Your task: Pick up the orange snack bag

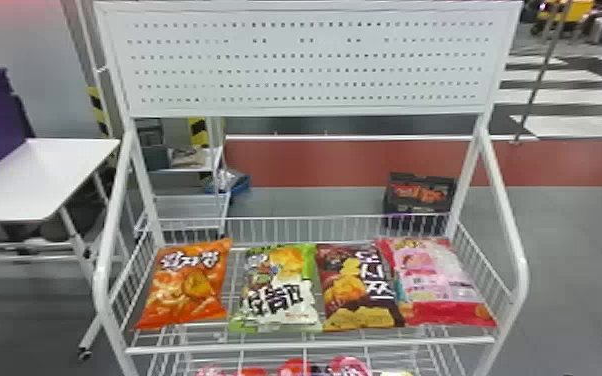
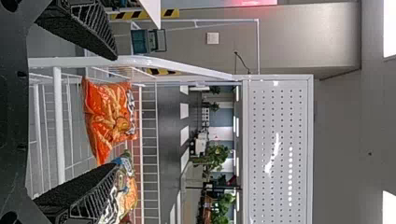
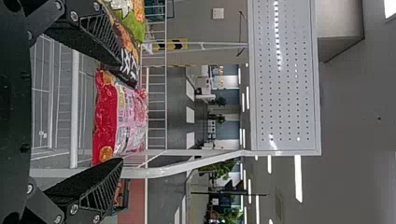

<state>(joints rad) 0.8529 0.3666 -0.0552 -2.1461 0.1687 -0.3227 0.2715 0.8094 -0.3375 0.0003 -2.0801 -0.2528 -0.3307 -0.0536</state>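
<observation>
The left gripper (image 2: 114, 111), two flat black ridged fingers, is spread wide and empty; the matching right gripper (image 3: 121, 112) is likewise. The glossy orange snack bag (image 1: 185, 287) lies at the left end of a white wire basket shelf (image 1: 310, 346). Rightward follow a green-and-white bag (image 1: 280, 290), a dark brown bag (image 1: 357, 290) and a pink-and-red bag (image 1: 440, 285).

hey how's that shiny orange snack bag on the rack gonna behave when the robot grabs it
The puffy orange snack bag is probably light for its size, judging by its pillowy shape. Its creased, glossy film will likely dent under a squeeze and could slip. Contents might be crushable, given the chips pictured on it.
</observation>
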